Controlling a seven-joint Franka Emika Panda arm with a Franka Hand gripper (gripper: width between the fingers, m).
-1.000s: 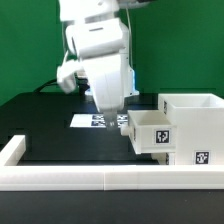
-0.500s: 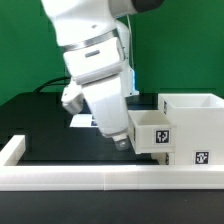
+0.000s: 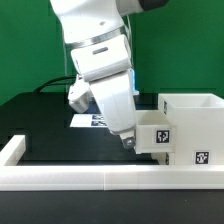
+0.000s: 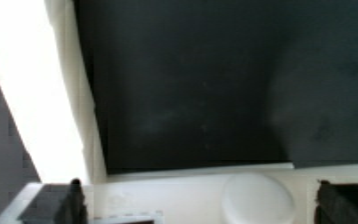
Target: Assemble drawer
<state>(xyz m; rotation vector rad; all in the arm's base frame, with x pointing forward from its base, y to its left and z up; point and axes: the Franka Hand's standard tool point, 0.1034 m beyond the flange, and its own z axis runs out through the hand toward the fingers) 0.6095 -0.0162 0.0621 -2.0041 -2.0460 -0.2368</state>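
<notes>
The gripper point(image 3: 127, 141) hangs with its fingers apart, gripping nothing, its tips just beside the small drawer box point(image 3: 152, 131) that sits part-way in the housing point(image 3: 196, 130). A skewed push could jam the box in its slot. Ahead stands the border rail point(image 3: 90, 178); behind lies open table.

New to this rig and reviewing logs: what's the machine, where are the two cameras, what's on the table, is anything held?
The big white machine is a single robot arm; its hand has two fingers and sits low, against the side of a small open-top box. One picture comes from a camera off the arm, the other from a camera on the wrist, looking down past the dark fingertips. On the black table stand the white drawer housing with the small box at its side, a flat marker board behind, and a low white border rail in front. Whether the hand grips anything cannot be told.
</notes>
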